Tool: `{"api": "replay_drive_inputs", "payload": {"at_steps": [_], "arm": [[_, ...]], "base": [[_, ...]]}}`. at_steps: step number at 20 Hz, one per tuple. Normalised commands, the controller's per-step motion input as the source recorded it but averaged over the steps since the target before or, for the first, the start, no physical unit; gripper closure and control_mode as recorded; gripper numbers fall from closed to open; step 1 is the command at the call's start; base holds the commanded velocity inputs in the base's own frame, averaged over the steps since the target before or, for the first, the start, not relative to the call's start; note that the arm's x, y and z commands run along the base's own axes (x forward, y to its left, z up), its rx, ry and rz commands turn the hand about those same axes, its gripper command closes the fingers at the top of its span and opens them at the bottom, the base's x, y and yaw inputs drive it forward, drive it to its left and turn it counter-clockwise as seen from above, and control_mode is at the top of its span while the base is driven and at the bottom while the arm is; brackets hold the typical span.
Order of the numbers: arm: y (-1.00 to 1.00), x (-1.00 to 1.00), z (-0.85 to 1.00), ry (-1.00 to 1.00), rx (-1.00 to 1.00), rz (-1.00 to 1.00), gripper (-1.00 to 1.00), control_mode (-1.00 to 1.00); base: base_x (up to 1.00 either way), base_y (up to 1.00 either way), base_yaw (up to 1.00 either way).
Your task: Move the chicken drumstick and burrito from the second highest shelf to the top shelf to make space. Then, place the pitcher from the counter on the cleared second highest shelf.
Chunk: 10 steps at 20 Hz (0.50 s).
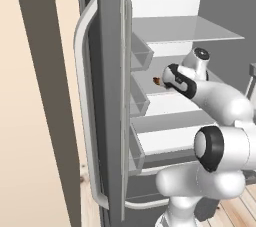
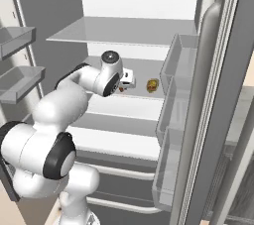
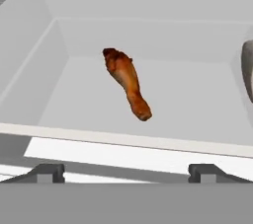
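The reddish-brown chicken drumstick [image 3: 126, 82] lies on the second highest shelf [image 3: 197, 99] of the open fridge, thick end towards the back wall. My gripper [image 3: 126, 171] is open, a little in front of the shelf edge and in line with the drumstick, holding nothing. From the left base view a bit of the drumstick [image 1: 156, 80] shows just left of the gripper [image 1: 166, 78]. The tan burrito [image 2: 153, 85] lies on the same shelf [image 2: 141, 96], to the right of the gripper [image 2: 128, 81]. Above it is the bare top shelf [image 2: 124, 33]. The pitcher and the counter are out of view.
The left fridge door [image 1: 100, 96], with its long handle and door bins [image 1: 140, 56], stands open beside the arm. The right door [image 2: 213, 95], with clear bins [image 2: 176, 70], flanks the other side. Lower shelves [image 2: 119, 140] sit beneath the arm.
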Motion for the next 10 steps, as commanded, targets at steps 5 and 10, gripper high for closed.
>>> {"api": "replay_drive_inputs", "payload": {"at_steps": [5,10], "arm": [[-0.04,0.42,-0.13,0.0,0.0,0.05,-1.0,-1.0],[-0.01,0.33,-0.25,0.0,0.0,0.06,-1.0,-1.0]], "base": [[0.0,0.0,0.0],[0.0,0.0,0.0]]}}
